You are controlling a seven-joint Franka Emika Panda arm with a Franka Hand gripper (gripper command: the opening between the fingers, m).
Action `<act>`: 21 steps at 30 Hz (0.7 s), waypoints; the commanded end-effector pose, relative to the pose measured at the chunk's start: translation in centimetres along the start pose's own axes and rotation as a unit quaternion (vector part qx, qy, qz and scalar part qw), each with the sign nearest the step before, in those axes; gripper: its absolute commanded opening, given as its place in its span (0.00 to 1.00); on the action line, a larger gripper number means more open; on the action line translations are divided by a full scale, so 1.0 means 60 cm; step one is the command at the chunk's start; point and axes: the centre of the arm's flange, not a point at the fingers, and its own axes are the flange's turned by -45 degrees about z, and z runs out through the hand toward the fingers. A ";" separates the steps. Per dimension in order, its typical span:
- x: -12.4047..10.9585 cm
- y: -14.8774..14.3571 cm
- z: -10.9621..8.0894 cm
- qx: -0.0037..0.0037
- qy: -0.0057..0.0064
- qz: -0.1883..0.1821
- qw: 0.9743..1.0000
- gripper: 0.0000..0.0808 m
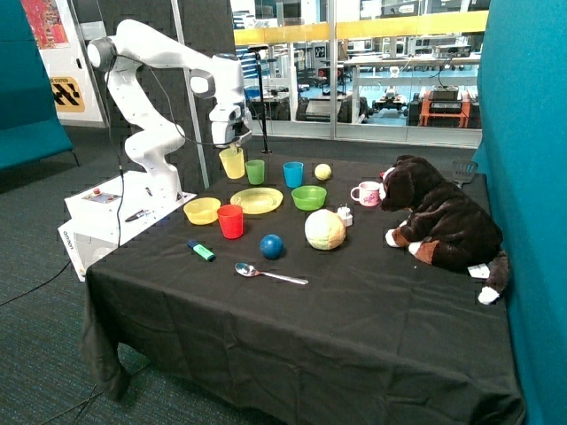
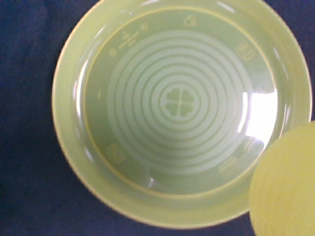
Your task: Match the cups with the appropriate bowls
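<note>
Above the black-clothed table, your gripper hung with the translucent yellow plastic cup directly under it; the cup looked lifted clear of the cloth, apparently held, though you could not tell from either view how the fingers stood. The wrist view looked straight down on the flat yellow-green plate, with the cup's edge intruding at one corner. Your target, the shallow yellow plastic bowl, lay beside that plate, toward the robot's base and the table's near edge, just by the red cup. You needed 1 sideways carry off the plate toward it.
</note>
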 end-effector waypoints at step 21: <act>-0.008 0.114 0.068 0.003 -0.001 0.047 0.999 0.00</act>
